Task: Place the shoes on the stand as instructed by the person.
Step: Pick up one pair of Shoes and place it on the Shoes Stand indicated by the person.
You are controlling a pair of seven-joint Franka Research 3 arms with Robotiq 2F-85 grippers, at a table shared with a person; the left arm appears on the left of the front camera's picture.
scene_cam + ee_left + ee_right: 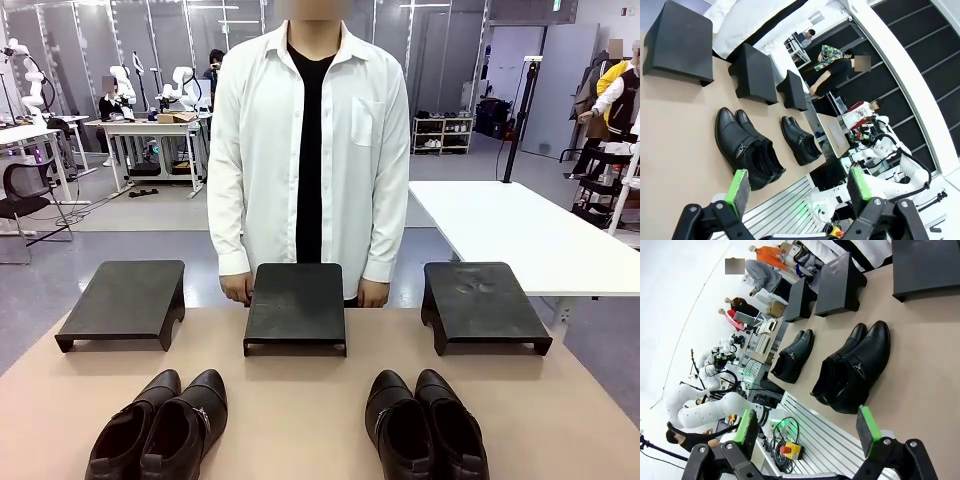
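Two pairs of black shoes stand near the front of the tan table [300, 420], toes toward the person. The left pair [160, 425] is low with a buckle strap [745, 150]; so is the right pair [425, 425]. Three black stands sit in a row at the far side: left [125, 300], middle [296, 305], right [482, 300]. The person [300, 130] stands behind the middle stand, one hand [237, 290] at each side of it. My left gripper [799, 182] and right gripper [807, 424] hang open and empty, above and short of the shoes.
A white table [530, 230] stands behind the right stand. The table's near edge meets a ribbed metal frame [840, 445] with cables and a red stop button [790, 450]. Bare tabletop lies between the two pairs and between shoes and stands.
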